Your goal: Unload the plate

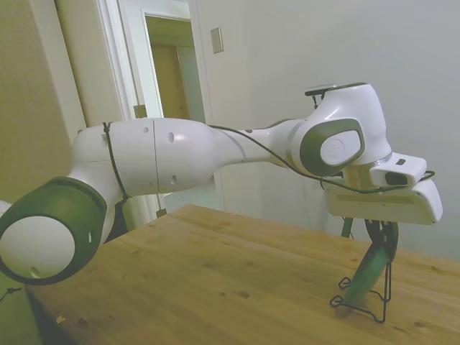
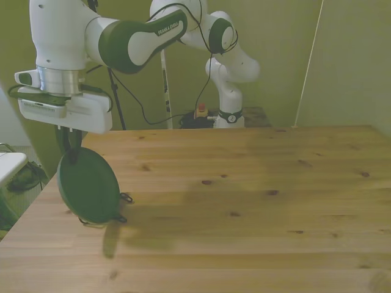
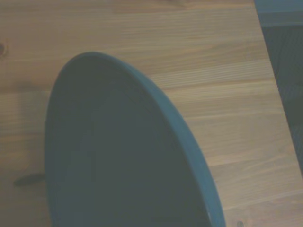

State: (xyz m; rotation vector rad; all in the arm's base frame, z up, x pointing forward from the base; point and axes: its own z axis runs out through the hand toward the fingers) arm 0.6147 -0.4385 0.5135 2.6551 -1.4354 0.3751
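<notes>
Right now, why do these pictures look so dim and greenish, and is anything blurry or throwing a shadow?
Side view: dim and soft, with a yellow-green cast; the brightest patch is the white arm. Front view: same cast; the plate leaning in its wire stand throws a dark shadow on the table. Wrist view: the plate fills under half of it, soft-edged and slightly blurred, though the wood grain is readable.

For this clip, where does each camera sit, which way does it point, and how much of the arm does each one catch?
Side view: off one side of the table, looking across it; the arm fills the frame, gripper at the top of the plate, which leans in a wire stand.
Front view: across the table, facing the base; most of the arm visible, gripper over the plate at the front view's left.
Wrist view: looks down on the plate from close by; no arm shows.
All three share plate and table.
</notes>
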